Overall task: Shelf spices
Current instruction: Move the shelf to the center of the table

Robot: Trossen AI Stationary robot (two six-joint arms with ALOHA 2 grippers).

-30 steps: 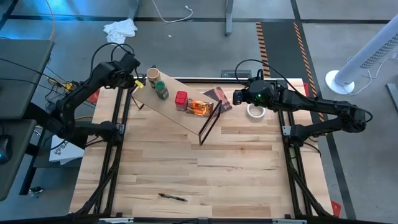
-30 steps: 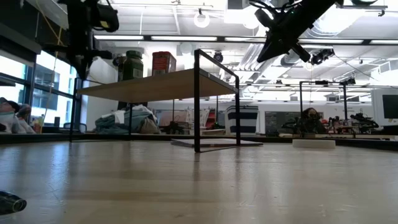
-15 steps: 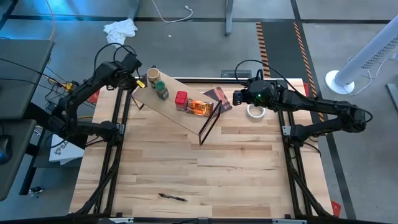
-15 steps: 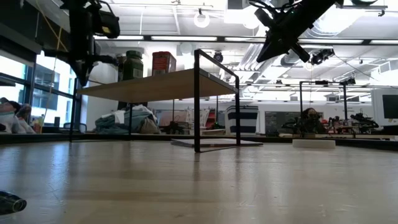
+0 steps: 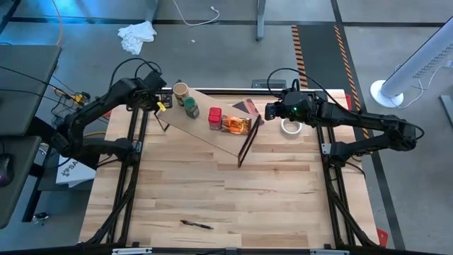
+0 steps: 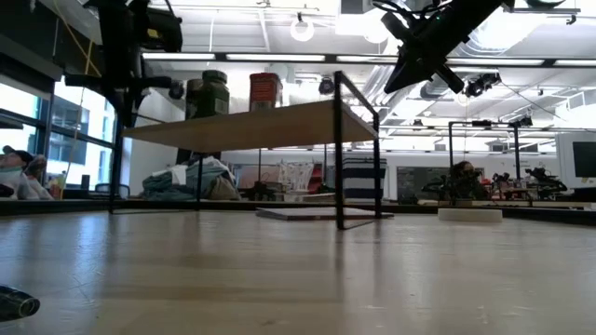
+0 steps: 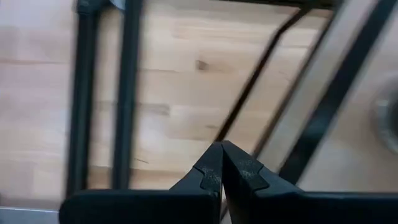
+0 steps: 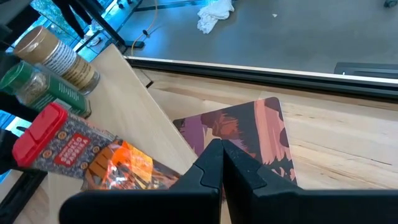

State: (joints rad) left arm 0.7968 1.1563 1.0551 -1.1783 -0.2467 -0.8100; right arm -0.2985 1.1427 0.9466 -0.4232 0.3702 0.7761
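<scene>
The shelf point(image 5: 202, 126), a light wood board on thin black legs, stands slanted near the table's far edge; it also shows in the low view point(image 6: 244, 126). On it stand the tan-topped jar point(image 5: 180, 90), the green-lidded jar point(image 5: 190, 108) and the red tin point(image 5: 214, 117), and the orange packet point(image 5: 237, 125) lies flat beside them. My left gripper point(image 5: 161, 106) is shut at the shelf's left end. My right gripper point(image 5: 272, 111) is shut and hovers above the printed card point(image 8: 249, 134), beyond the shelf's right end. My left gripper point(image 7: 221, 152) meets the shelf at its left end, where a thin black leg bar point(image 7: 249, 87) runs up to the shut fingertips. It comes from the table's left side, slanting down. The shelf stands on its legs on the table.
The dark reddish card point(image 5: 248, 108) lies under the shelf's right end. A white tape roll point(image 5: 289, 127) sits beside it under the right arm. A black pen point(image 5: 196, 224) lies near the table's near edge. The middle and near part of the tabletop is bare wood.
The shelf with all its spices has slid toward the table's right, a little toward the near edge, staying upright. My left gripper has moved with it, rightward and nearer, still shut.
</scene>
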